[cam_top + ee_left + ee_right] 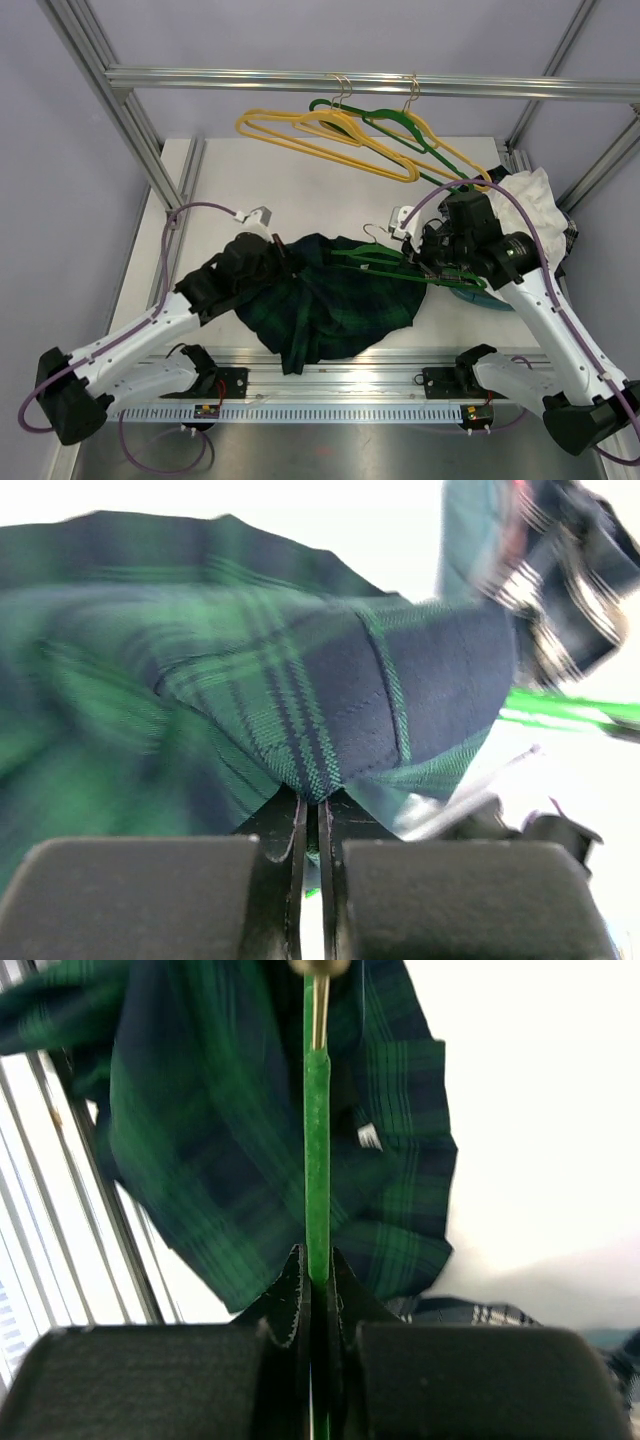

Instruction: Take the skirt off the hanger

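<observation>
The skirt (325,305) was a dark plaid, navy crossed with green bands and thin black lines. Its hanger (385,262) was bright green with a gold-toned metal hook. On the silver rail (370,82) hung yellow hangers (330,135) and one dark green hanger (385,125), their hooks gold-toned. The arms (140,345) were white with black joints, and purple cables (195,212) ran along them. The grippers' fingers (300,1305) were black. A white cloth (530,200) lay at the right, with something teal (480,292) beside it. The table (290,190) was white, the walls pale lilac.
</observation>
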Motion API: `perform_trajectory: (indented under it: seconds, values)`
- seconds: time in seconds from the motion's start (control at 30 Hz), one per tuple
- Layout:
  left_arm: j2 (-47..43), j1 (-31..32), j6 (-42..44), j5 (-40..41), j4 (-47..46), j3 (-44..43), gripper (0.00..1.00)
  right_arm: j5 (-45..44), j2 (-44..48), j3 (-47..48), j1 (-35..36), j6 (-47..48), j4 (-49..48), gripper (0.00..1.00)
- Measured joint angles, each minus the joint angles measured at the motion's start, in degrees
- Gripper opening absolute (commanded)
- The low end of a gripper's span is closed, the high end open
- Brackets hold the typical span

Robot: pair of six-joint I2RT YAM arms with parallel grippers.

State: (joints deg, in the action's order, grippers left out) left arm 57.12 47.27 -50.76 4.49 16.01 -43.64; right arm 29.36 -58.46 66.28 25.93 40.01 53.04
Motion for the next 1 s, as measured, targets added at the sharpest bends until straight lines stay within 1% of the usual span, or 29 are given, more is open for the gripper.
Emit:
perform_trajectory:
  seconds: [0.07,0.13,0.3,0.57,0.67,0.7,0.73,0.77,0.8,0.83,0.87,0.9,0.93,1.0]
  values:
    - [-4.3,-3.0,0.4,1.6,2.6,2.7,0.0,0.5,1.3,0.0,-2.4,3.5,3.0,0.0]
    - [-6.5,-5.3,0.9,2.3,4.8,5.4,0.0,1.4,3.1,0.2,-4.4,6.4,5.9,0.0]
    - [-4.8,-6.1,2.0,2.3,8.7,9.0,0.0,1.7,7.3,3.9,-5.7,9.6,11.4,0.0]
    - [-4.1,-6.7,5.6,3.6,9.3,8.6,0.01,3.1,9.2,12.5,-5.9,11.4,17.8,0.0]
    - [-4.1,-7.4,6.9,3.8,9.8,8.0,0.0,4.7,9.7,13.9,-5.9,12.7,19.4,0.0]
    - [-4.1,-7.6,7.5,3.7,10.0,7.7,0.02,4.7,9.8,13.9,-5.9,13.0,20.0,0.0]
    - [-4.1,-7.7,8.0,3.7,10.1,7.5,0.06,4.6,10.0,13.9,-5.9,13.3,20.4,0.0]
    - [-4.2,-7.8,9.0,3.6,10.0,7.3,0.13,4.6,10.1,13.9,-5.9,13.5,20.6,0.0]
    - [-4.3,-8.0,10.3,3.2,9.8,7.3,0.46,4.6,10.1,13.9,-5.9,13.6,20.6,0.0]
    - [-4.6,-8.0,12.0,2.4,9.6,7.3,0.54,4.6,10.1,13.8,-5.9,13.8,20.5,0.0]
    - [-5.2,-8.1,13.6,1.5,9.3,7.3,0.6,4.6,10.1,13.7,-5.9,13.9,20.5,0.0]
    - [-6.1,-8.2,15.2,0.6,8.8,7.3,0.71,4.7,10.1,13.6,-5.9,14.1,20.5,0.0]
    - [-7.2,-8.2,17.1,-0.3,8.4,7.3,0.77,4.8,9.9,13.5,-5.9,14.3,20.5,0.0]
    - [-11.1,-8.3,22.0,-2.4,7.6,7.1,0.85,5.4,9.2,13.5,-5.9,15.5,20.6,0.0]
